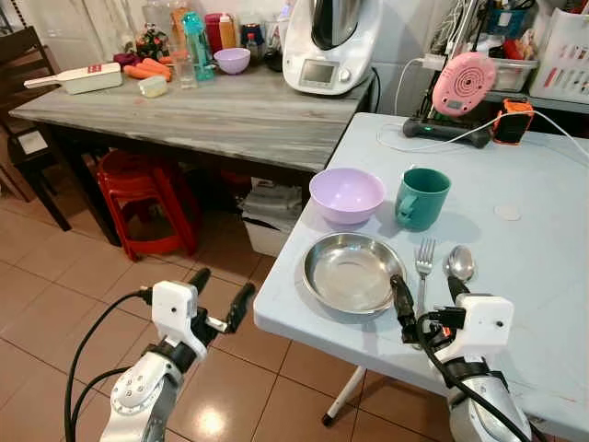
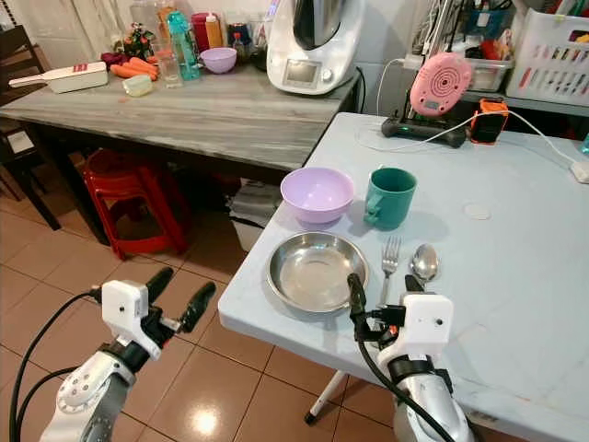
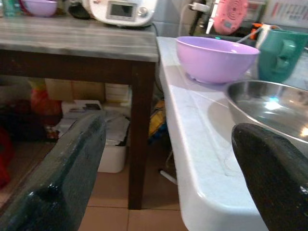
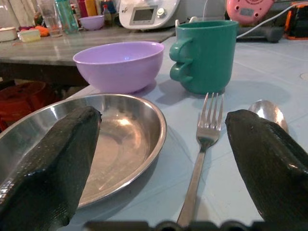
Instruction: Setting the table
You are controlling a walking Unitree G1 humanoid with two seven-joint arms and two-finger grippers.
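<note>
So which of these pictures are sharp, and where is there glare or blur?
Left eye view: sharp throughout, a ceiling light glaring off the floor tiles and a soft sheen on the steel plate. Left wrist view: plate and purple bowl slightly soft, a bright spot in the plate, the near fingers blurred. Right wrist view: fork and green mug crisp, fingers blurred.

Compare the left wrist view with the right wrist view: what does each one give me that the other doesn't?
Left wrist: the table edge with tiled floor below it and the dark leg of the wooden table, seen between its open fingers.

Right wrist: the fork lying between its open fingers, and the spoon beside it.

Both: the purple bowl, green mug and steel plate.
</note>
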